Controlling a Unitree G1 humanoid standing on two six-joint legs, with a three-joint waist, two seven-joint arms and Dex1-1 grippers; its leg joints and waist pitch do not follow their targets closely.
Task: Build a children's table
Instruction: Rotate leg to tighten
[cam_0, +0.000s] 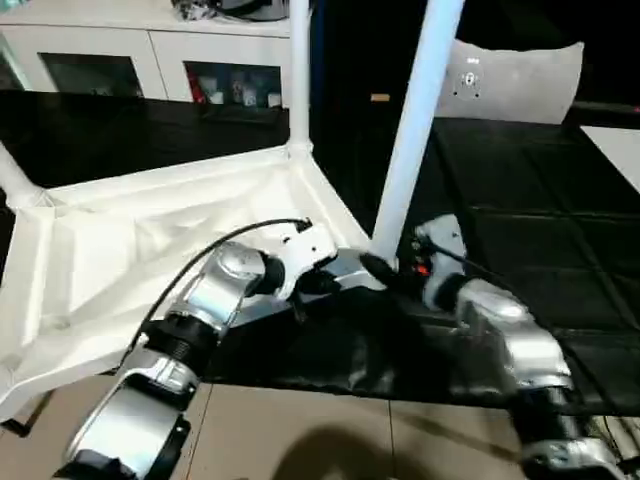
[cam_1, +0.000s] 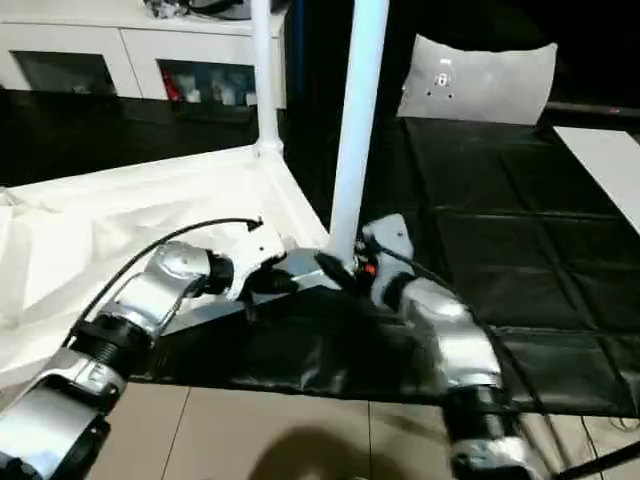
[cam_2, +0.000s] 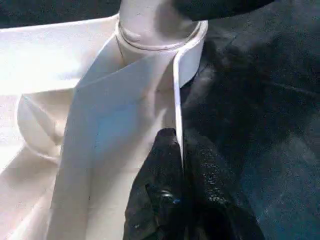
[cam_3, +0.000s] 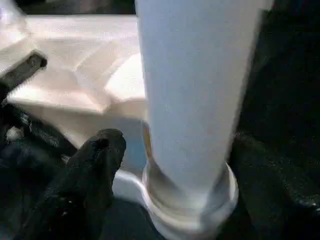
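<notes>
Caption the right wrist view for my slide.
Right hand open around a leg seated in the tabletop's corner socket.

White cabinet (cam_0: 150, 50) behind black mat (cam_0: 520, 200).

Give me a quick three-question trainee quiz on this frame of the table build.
1. True or false: the table top lies underside up on the black mat.
2. The right gripper straddles an upright leg. Where is that leg's lower end seated?
3. What does the left gripper pinch? A) that leg B) the top's rim C) a cable

Key: 1 true; 2 in the corner socket nearest the robot; 3 B.
</notes>
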